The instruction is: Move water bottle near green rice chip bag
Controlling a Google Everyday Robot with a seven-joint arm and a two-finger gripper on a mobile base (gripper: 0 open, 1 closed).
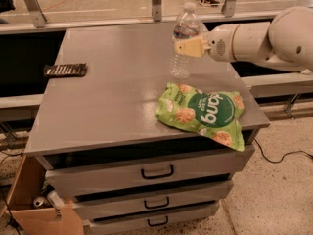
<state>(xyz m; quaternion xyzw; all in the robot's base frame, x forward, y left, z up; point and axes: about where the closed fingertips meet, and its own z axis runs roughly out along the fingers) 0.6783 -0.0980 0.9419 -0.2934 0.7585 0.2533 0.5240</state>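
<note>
Item 1: gripper (188,47), at the end of a white arm (274,35) reaching in from the right, over the far right part of the grey cabinet top (112,97). Its pale yellow fingers (191,47) are closed around item 2 at about mid-height.

Item 2: water bottle (180,65), clear, white cap, upright, held in the gripper. Its base is at or just above the top (which of the two cannot be told). It sits just behind item 3, with a small gap between them.

Item 3: green rice chip bag (205,112), lying flat at the front right corner of the top, one corner overhanging the edge.

Item 4: dark bar (65,70), flat at the left edge, well apart from the others.

Item 5: three drawers (156,173) below the top; cardboard box (29,204) on the floor at lower left.
</note>
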